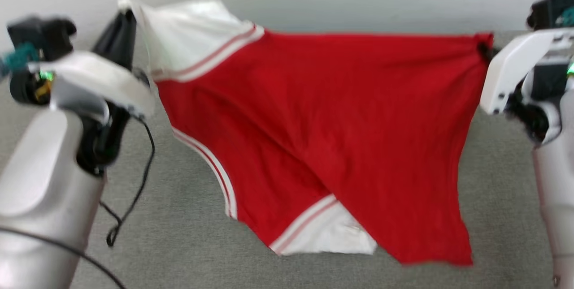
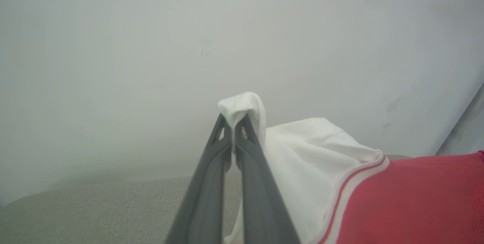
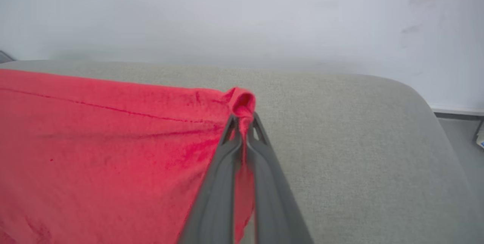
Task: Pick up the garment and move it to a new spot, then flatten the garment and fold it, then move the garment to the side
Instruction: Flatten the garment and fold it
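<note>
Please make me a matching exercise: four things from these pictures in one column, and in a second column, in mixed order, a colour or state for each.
Column one:
1. left gripper
2. right gripper
3. cable
4. surface

Column two:
a. grey, under the garment
b. shut on a red corner
c. black, hanging
d. shut on a white sleeve

Pairs: 1-d, 2-b, 3-c, 4-a
</note>
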